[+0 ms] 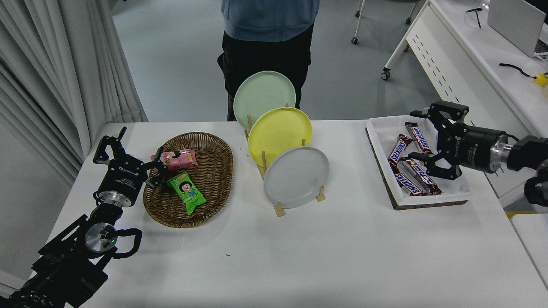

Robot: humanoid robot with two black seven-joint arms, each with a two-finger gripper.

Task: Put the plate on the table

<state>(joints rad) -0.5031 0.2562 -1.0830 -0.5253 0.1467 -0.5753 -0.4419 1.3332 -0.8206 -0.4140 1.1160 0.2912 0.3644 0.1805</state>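
The light grey plate (pixel 296 177) stands upright in the front slot of a wooden rack (pixel 278 208) on the white table (pixel 299 256), at its middle. Behind it in the rack stand a yellow plate (pixel 279 134) and a pale green plate (pixel 264 96). My right gripper (pixel 417 136) is open and empty, level above the white tray of candy bars at the right, well right of the plate, its fingers pointing left. My left gripper (pixel 136 150) is open and parked at the lower left, at the basket's left rim.
A wicker basket (pixel 216 171) left of the rack holds a pink packet (pixel 180 159) and a green packet (pixel 186 192). A white tray (pixel 381 128) at the right holds several candy bars (pixel 411 177). A person (pixel 267 47) stands at the far edge. A white desk (pixel 466 68) stands at the right.
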